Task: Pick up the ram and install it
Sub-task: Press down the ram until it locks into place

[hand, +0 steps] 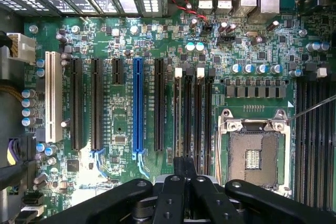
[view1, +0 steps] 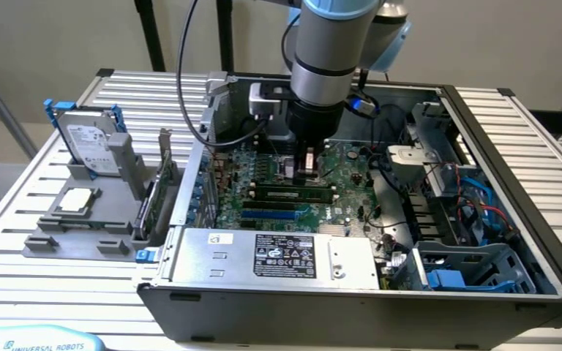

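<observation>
Exterior view, "UNIVERSAL ROBOTS" label [view1: 42, 344], closed jaws over ram [view1: 291, 194]

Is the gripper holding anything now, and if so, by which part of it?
It cannot be told. The gripper is shut just above the motherboard, but whether its fingertips pinch anything is hidden.

Even, bright; glare on mobo [hand: 100, 190]
</observation>
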### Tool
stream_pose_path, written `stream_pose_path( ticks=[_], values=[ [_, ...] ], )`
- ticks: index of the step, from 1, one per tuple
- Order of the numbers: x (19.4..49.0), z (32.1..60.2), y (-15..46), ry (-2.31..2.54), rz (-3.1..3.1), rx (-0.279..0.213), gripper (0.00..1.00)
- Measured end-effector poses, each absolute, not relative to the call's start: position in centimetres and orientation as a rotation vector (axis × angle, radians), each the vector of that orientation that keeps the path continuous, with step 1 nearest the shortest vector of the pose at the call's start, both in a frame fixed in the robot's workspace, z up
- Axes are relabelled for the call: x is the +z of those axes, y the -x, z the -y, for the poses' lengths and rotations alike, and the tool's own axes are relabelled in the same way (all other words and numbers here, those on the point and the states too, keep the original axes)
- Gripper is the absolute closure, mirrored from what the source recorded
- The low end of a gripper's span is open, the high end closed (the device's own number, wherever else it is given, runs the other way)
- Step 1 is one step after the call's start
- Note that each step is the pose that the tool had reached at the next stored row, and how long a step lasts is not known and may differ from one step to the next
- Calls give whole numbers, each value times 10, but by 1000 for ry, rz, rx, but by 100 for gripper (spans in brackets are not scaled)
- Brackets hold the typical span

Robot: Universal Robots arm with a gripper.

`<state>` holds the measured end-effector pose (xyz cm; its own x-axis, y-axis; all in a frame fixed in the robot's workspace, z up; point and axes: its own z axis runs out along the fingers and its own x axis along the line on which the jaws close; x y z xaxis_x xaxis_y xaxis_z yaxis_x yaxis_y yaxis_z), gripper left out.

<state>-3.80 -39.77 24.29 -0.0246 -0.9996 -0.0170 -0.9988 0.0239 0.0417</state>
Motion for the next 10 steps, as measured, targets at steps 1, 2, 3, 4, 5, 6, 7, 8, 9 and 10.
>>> stream_pose_path(
  ticks=[1,2,3,4,5,6,7,8,9,10],
  values=[
    [242,398,38,-2182,2236,-65,89],
    [241,398,39,-2182,2236,-65,89],
    [240,398,39,-2183,2236,-64,89],
    [239,398,39,-2183,2236,-63,89],
    [238,398,40,-2184,2237,-62,89],
    [237,398,40,-2184,2238,-61,89],
    [235,398,40,-2184,2238,-60,89],
    [234,398,40,-2185,2238,-60,89],
    [233,398,40,-2185,2239,-59,89],
    [232,398,40,-2185,2239,-58,89]
  ],
)
